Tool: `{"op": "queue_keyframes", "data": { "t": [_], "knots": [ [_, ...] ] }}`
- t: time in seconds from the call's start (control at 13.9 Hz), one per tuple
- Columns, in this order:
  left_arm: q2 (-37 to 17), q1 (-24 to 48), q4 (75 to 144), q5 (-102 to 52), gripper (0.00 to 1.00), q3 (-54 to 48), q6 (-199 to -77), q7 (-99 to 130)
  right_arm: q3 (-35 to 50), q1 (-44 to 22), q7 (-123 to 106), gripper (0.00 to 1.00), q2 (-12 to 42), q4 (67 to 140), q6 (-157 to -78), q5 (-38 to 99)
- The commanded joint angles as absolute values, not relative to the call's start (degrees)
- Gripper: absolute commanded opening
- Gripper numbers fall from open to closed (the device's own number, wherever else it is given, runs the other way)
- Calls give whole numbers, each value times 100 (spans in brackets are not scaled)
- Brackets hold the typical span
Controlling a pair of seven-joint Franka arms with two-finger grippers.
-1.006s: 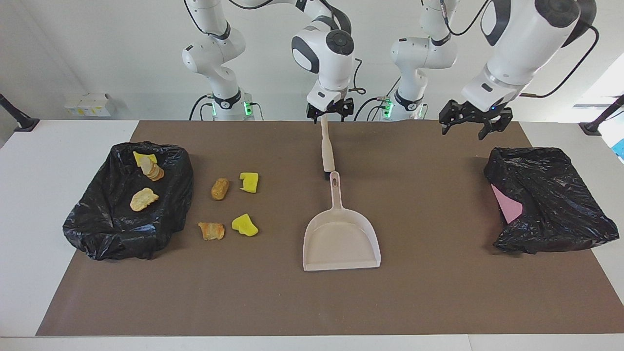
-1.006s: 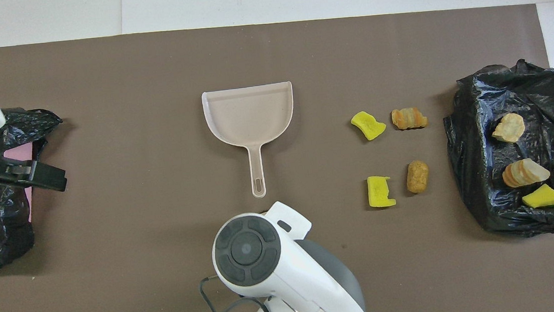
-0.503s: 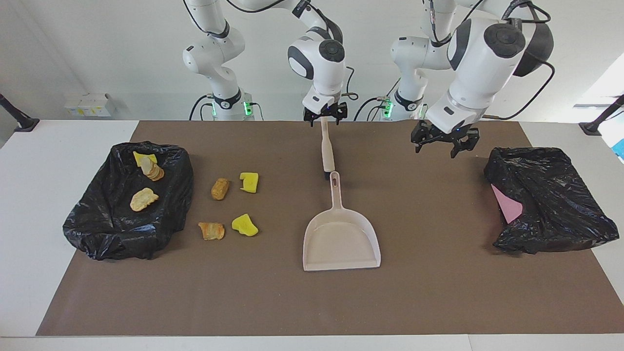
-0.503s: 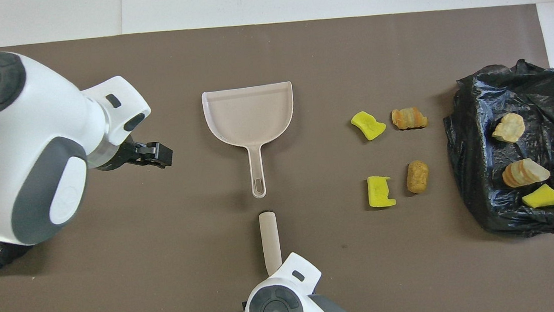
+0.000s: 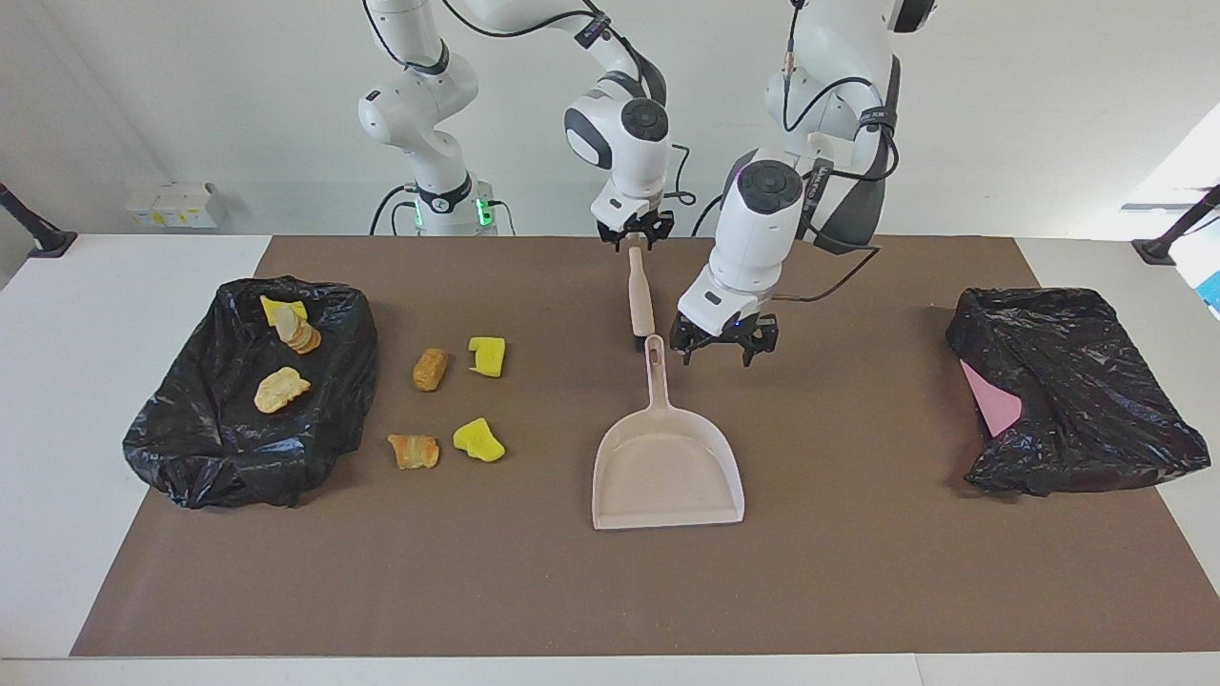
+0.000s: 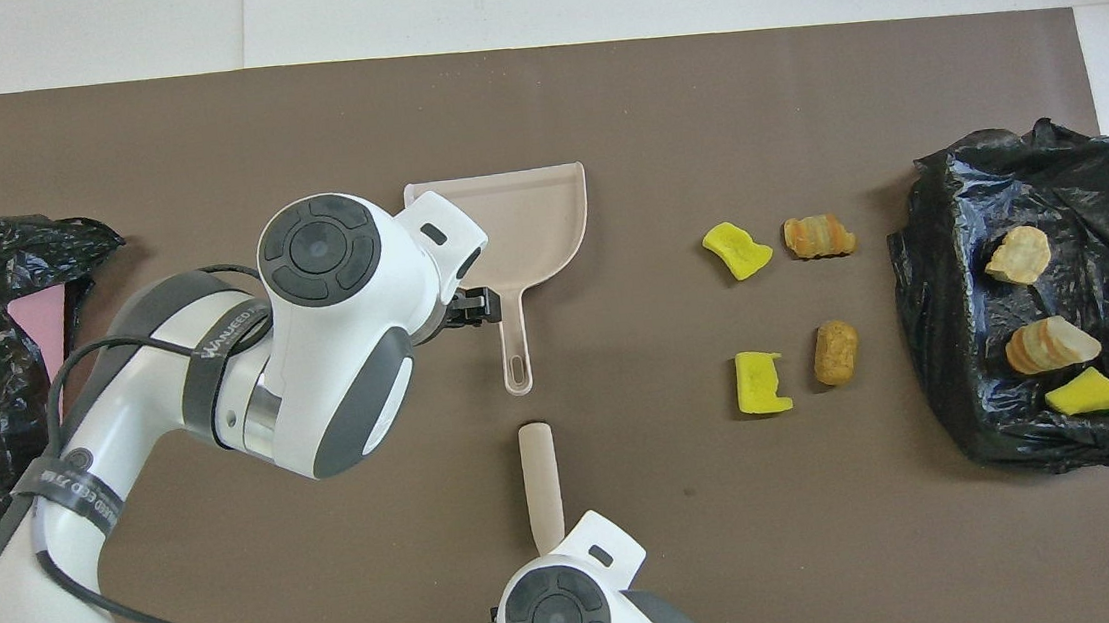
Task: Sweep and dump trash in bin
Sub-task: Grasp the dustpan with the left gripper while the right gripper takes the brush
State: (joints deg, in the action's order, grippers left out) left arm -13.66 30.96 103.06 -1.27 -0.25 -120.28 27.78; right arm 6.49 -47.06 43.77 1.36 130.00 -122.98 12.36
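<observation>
Looking at a white table (image 5: 57, 476) with a brown mat (image 5: 858, 572) on it. Seeing a pan (image 5: 667, 467) lying in the middle, handle pointing at the robots, open mouth pointing away from them. Seeing a brush (image 5: 639, 295) lying in line with it, nearer to the robots, tip just beside the handle's end.

Finding the right gripper (image 5: 631, 238) down at the brush's top end. Cannot tell if it is gripping the brush yet. Finding the left gripper (image 5: 724, 351) hanging well above the mat, just beside the pan's handle, on the left arm's side. Fingers (image 5: 687, 351) wide open, holding nothing.

Spotting four bits of trash (image 5: 487, 355) loose on the mat, well apart from the pan, toward the right arm's end. Spotting three more bits in a black bag (image 5: 191, 448) at that end. Noticing a second bag (image 5: 1096, 419) at the left arm's end.

Probably needing a small sideways move and then a good way down to get the open fingers around the handle. Plenty of bare mat all around the pan. Likely needing to turn the pan too, its mouth not facing the trash.
</observation>
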Motion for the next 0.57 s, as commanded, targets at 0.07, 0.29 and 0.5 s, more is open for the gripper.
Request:
{"op": "queue_keyframes", "data": {
  "t": [0.07, 0.29, 0.5],
  "knots": [
    [-1528, 3488, 10459, -211, 100, 62, -12462, 3015, 650, -4772, 4456, 0, 53, 13087, -12428, 1362],
    [-1556, 3585, 10459, -220, 100, 53, -12507, 3058, 642, -4781, 4491, 0, 9, 13043, -12367, 1362],
    [-1862, 3709, 10398, -211, 100, 44, -12646, 3111, 615, -4711, 4676, 0, -368, 13043, -11947, 1248]
  ]
}}
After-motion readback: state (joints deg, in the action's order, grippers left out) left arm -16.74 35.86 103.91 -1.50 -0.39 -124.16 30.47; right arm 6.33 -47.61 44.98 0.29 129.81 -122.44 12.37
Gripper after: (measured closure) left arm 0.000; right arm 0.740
